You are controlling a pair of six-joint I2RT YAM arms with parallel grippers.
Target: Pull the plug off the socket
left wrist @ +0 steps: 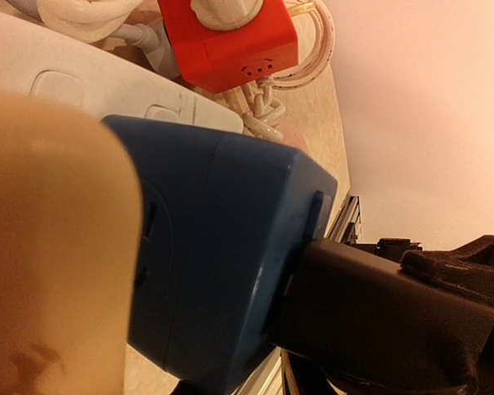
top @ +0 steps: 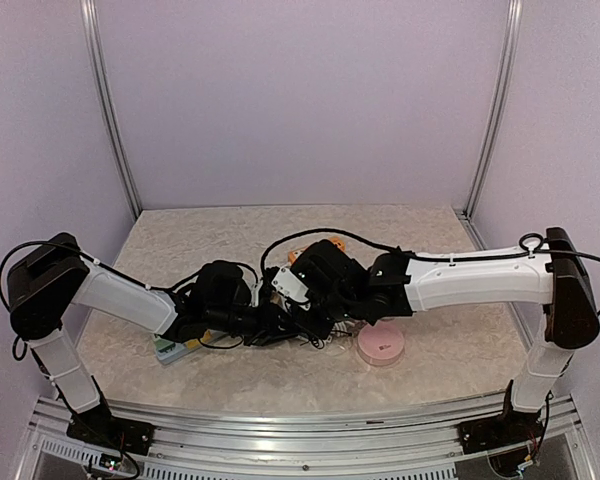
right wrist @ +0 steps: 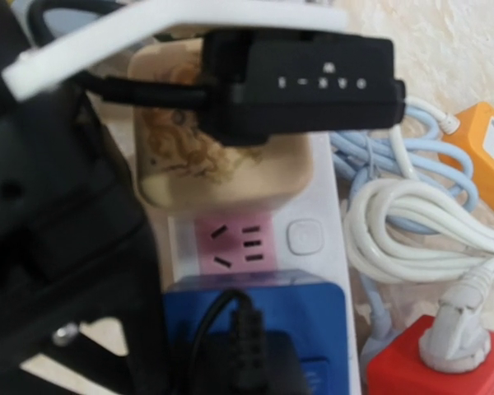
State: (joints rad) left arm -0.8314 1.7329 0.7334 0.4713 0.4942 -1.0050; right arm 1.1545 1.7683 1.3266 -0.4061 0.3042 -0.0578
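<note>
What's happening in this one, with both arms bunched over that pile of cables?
The arms meet over a white power strip in the middle of the table. The left gripper is shut on the blue plug, which looks seated in the strip and not yet pulled out. The right gripper is next to the left one, just above the blue plug. It appears to be gripping a black adapter.
</note>
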